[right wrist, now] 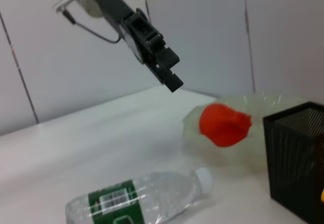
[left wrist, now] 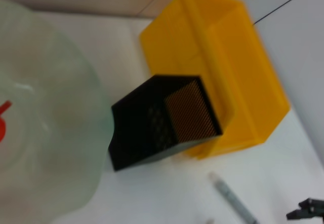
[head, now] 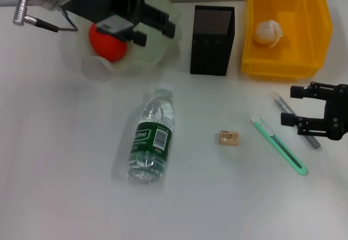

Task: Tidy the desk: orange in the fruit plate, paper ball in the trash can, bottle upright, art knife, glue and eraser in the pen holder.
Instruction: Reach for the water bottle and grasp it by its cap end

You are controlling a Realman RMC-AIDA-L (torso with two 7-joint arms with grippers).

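Now orange (head: 107, 44) sits in fruit plate (head: 157, 50) under left gripper (head: 157, 25).

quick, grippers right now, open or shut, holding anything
Left gripper: open, empty, above the plate beside the orange.
Right gripper: open, empty, over the glue.

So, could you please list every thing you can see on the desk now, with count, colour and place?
orange: one, orange-red, in the fruit plate.
fruit plate: one, pale translucent, far left.
pen holder: one, black mesh, far centre.
trash can: one, yellow, far right.
paper ball: one, white, inside the trash can.
bottle: one, clear with green label, lying at centre.
eraser: one, beige, right of the bottle.
art knife: one, green, right side.
glue: one, grey stick, beside the knife.
left gripper: black, open, above the plate.
right gripper: black, open, over the glue.
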